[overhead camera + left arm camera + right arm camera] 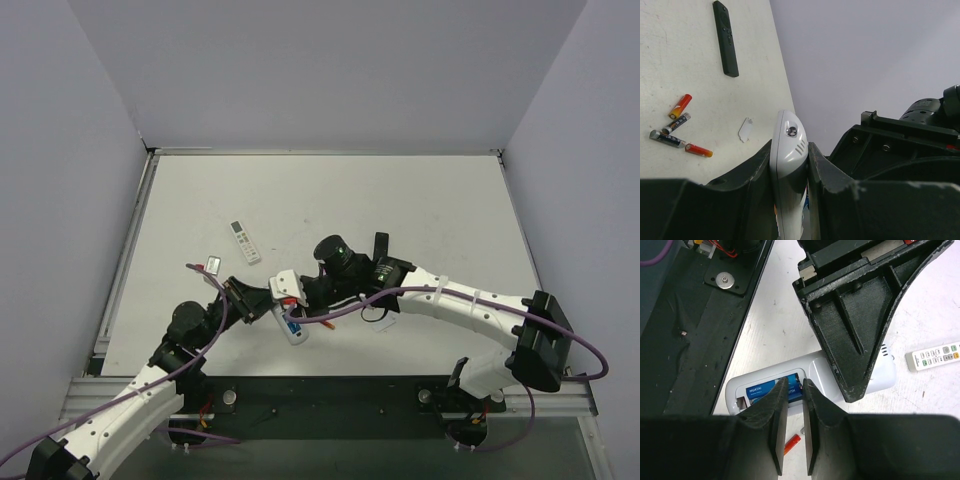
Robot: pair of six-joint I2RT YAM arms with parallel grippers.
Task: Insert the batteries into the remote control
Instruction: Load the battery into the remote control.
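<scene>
White tabletop (400, 200): left pincer (790, 148) clamps the remote control (817, 374), narrowed right pincer (794, 382) tips at its batteries (759, 389).

Camera arrangement: one fixed overhead view, two wrist-mounted views.

The top external camera sits high behind the arm bases and looks down and forward over the whole tabletop (400, 200) from a distance. The left wrist camera looks along the left pincer (790, 147) at close range, low across the tabletop. The right wrist camera looks steeply down past the right pincer (794, 382), very near. All three views show the remote control (293, 330).
</scene>
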